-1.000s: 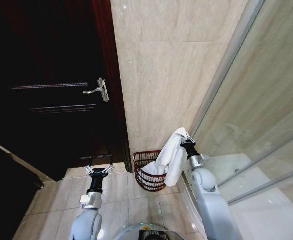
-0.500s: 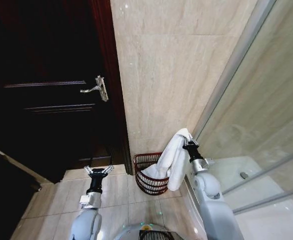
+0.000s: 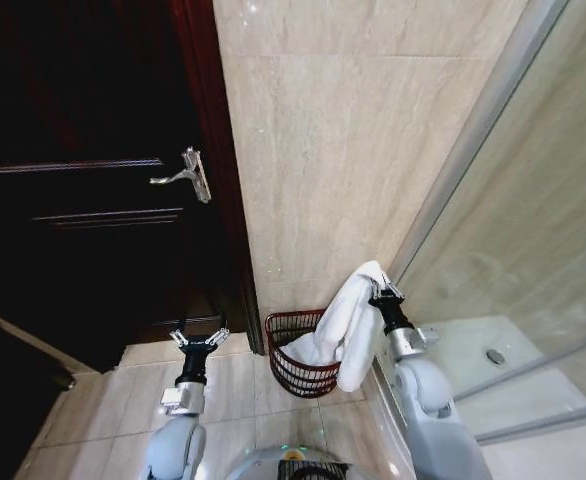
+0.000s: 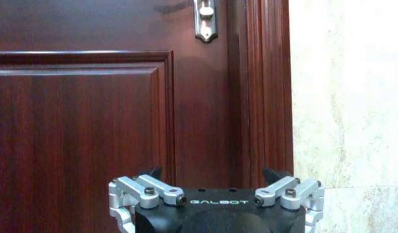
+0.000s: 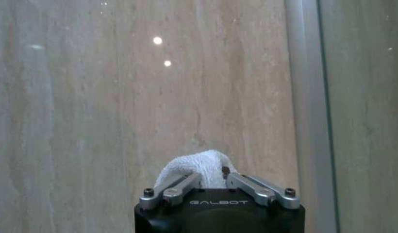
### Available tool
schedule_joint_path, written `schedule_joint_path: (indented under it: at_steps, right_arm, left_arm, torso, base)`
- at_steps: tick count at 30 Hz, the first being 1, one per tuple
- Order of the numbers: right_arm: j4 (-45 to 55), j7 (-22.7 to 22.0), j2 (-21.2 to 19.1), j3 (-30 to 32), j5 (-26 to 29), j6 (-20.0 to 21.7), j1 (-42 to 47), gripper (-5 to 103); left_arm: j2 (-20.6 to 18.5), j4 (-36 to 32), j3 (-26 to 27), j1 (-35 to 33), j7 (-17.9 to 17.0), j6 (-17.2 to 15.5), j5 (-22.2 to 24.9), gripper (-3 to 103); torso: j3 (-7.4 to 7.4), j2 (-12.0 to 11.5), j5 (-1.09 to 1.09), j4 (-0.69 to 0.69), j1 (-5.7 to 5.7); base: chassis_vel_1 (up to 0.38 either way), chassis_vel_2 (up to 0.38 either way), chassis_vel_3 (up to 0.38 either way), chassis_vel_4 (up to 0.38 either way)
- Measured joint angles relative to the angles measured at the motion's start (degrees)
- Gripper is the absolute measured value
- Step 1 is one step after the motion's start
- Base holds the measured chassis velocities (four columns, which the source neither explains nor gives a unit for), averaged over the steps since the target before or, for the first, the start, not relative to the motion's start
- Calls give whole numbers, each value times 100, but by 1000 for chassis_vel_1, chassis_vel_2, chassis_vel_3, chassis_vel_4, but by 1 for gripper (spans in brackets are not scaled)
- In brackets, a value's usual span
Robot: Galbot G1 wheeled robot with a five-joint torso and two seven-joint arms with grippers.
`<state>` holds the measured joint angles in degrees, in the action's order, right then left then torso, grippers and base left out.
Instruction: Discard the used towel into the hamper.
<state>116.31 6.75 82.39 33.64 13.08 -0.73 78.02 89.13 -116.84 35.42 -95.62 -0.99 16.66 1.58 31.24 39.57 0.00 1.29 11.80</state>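
Right tool clamped on white towel, held up by the wall; towel hanging from it, lower end draped into hamper on floor just below and left. Left tool spread apart, idle, facing door.
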Motion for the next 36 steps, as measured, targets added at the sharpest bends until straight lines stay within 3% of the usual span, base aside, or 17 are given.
schedule_joint_path:
  at_steps: [9, 19, 26, 36]
  right_arm:
    - [198, 153, 37, 33, -21, -12, 152, 3]
    - [655, 149, -113, -345, -183, 77, -123, 3]
    - [626, 237, -30, -109, -290, -29, 203, 3]
    - [683, 356, 73, 139, -300, -155, 513, 3]
  left_arm:
    - [7, 19, -28, 13, 0, -12, -8, 100]
    - [64, 19, -111, -44, 55, -114, -131, 100]
    - [111, 98, -162, 32, 53, 73, -275, 100]
    - [111, 209, -112, 38, 200, 437, -131, 100]
  torso:
    - [11, 20, 0, 0, 9]
    - [7, 14, 0, 3, 8]
    - [-11, -18, 0, 4, -5]
    - [-101, -175, 0, 6, -73]
  base:
    - [-19, 7, 11, -11]
    - [-10, 22, 16, -10]
    - [-9, 16, 4, -6]
    - [0, 0, 0, 0]
